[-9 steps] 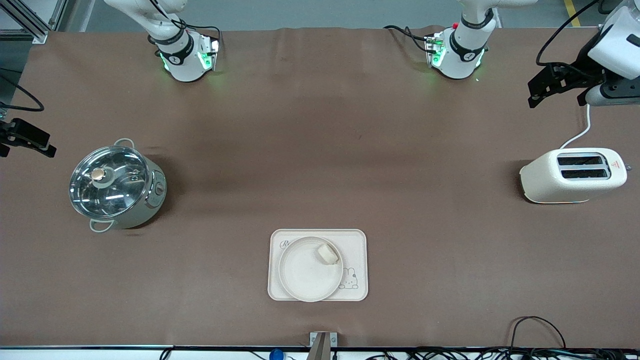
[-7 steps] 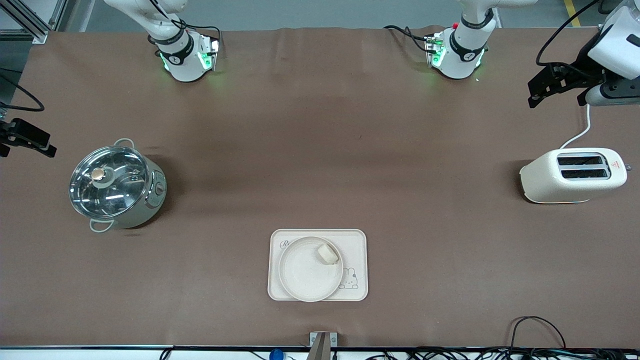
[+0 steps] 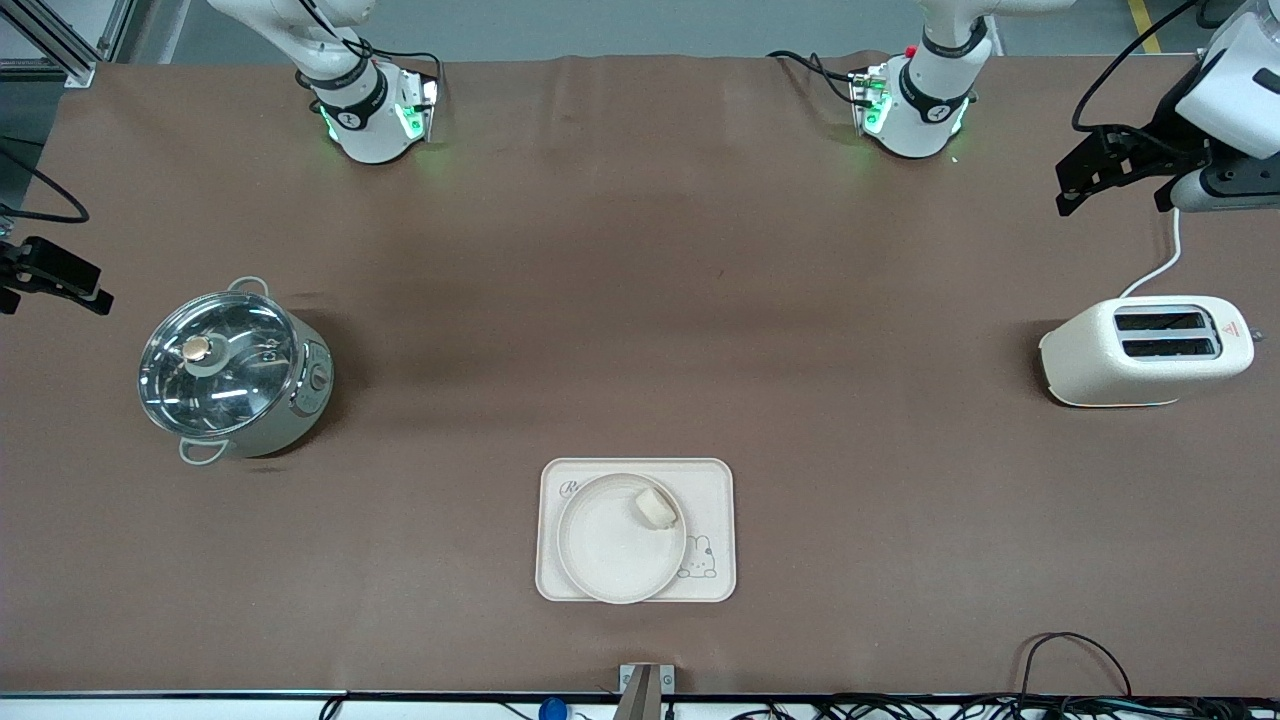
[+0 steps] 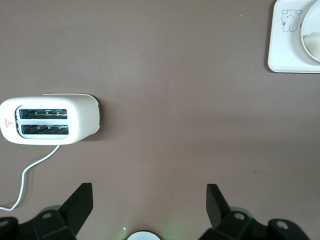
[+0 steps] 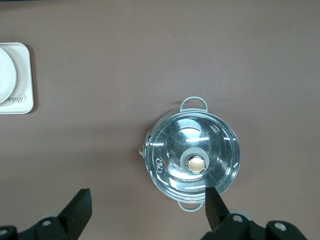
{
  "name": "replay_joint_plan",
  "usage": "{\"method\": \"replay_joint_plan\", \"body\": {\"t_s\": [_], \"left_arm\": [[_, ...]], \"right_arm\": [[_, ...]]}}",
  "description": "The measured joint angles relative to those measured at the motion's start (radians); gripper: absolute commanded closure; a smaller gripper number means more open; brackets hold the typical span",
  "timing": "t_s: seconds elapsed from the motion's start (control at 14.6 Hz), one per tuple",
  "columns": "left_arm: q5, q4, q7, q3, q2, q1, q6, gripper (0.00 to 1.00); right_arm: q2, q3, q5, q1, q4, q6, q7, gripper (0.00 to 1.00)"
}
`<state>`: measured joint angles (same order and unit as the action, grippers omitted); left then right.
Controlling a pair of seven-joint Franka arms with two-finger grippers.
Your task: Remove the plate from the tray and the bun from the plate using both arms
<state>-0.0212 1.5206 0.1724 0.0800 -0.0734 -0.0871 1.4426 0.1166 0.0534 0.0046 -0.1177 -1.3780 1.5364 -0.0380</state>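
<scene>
While both arms wait raised at the two ends of the tabletop (image 3: 640,250), the front view shows the plate (image 3: 605,545) lying on the tray (image 3: 712,490) near the front camera, with the bun (image 3: 656,508) resting on the plate close to its rim. The left pincer (image 3: 1075,180) hangs over the left arm's end, above the toaster (image 3: 1145,350). The right pincer (image 3: 50,275) hangs over the right arm's end, beside the lidded pot (image 3: 232,372).

From the left wrist view, the left pincer (image 4: 149,210) is spread wide and holds nothing, with the toaster (image 4: 50,120) and a corner of the tray (image 4: 282,50) below.

From the right wrist view, the right pincer (image 5: 149,212) is likewise spread wide and empty over the pot (image 5: 192,157).
</scene>
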Motion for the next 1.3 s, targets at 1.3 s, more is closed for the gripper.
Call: {"method": "replay_joint_plan", "body": {"t_s": [1.3], "left_arm": [[0.0,0.0,0.0,0.0,0.02,-0.001,0.0,0.0]], "right_arm": [[0.49,0.021,0.271,0.382,-0.051,0.645,0.325,0.0]]}}
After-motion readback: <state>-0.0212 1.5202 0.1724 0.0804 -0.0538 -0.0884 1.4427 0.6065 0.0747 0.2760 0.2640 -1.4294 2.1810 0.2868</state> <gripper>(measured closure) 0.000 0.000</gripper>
